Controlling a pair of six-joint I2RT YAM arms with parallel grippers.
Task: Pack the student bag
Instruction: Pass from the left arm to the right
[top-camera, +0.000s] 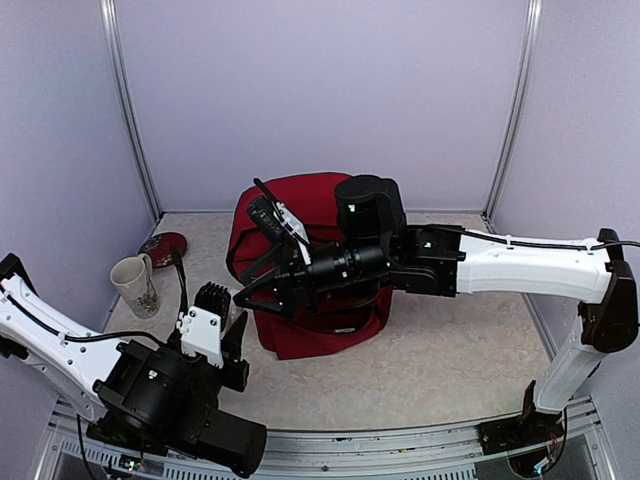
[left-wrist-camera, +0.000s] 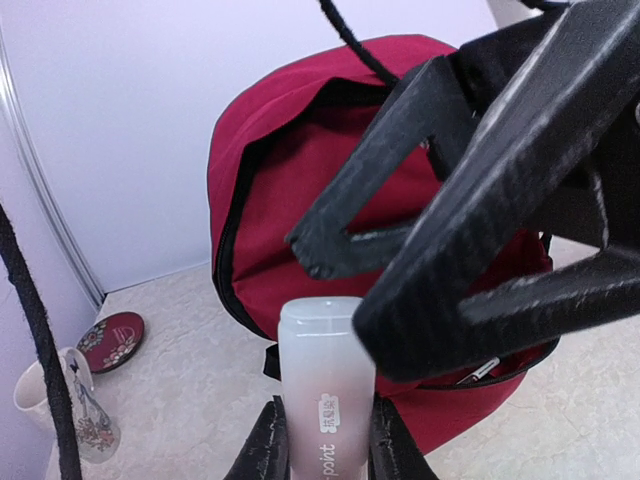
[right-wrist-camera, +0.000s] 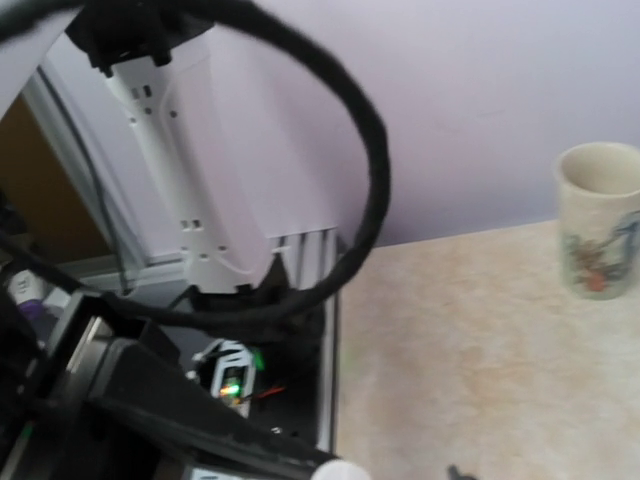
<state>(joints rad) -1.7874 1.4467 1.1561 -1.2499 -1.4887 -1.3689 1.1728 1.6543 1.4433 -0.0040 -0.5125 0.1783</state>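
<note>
The dark red student bag stands mid-table, its main zip open; it also shows in the left wrist view. My left gripper is shut on a translucent white tube printed "point" and holds it upright just in front of the bag's left side. In the top view the left gripper is close to the bag's lower left corner. My right gripper reaches across the bag, jaws spread wide and empty, right above the tube. Its fingers fill the left wrist view. The right wrist view shows only the tube's tip.
A cream flowered cup stands left of the bag, also seen in the left wrist view and right wrist view. A small dark red round dish lies behind it. The left arm's cable hangs nearby. Walls enclose three sides.
</note>
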